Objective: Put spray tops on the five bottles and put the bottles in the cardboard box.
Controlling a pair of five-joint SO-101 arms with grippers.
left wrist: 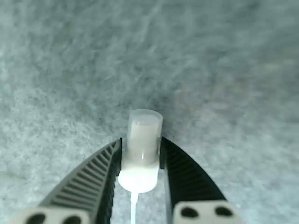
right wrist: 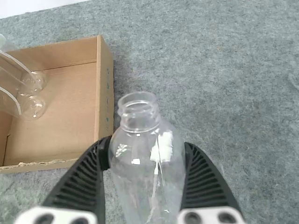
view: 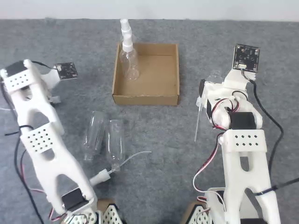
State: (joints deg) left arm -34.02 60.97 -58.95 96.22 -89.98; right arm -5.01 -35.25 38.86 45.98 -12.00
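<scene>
Thin clear plastic — the open bottle [right wrist: 140, 158], clenched at its shoulder in the right tool [right wrist: 145, 147], looks light, slick, crushable — the left tool [left wrist: 140, 145] grips a stiff spray top [left wrist: 144, 127].

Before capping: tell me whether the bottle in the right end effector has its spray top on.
Off. The bottle in the right end effector shows a bare, open neck.

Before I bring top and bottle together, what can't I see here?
Left wrist view: the spray top's tube runs off the frame edge, length unknown.
Right wrist view: the held bottle's base is cut off by the edge; the two boxed bottles are cropped, tops unseen.
High view: the right arm covers most of that bottle.
</scene>
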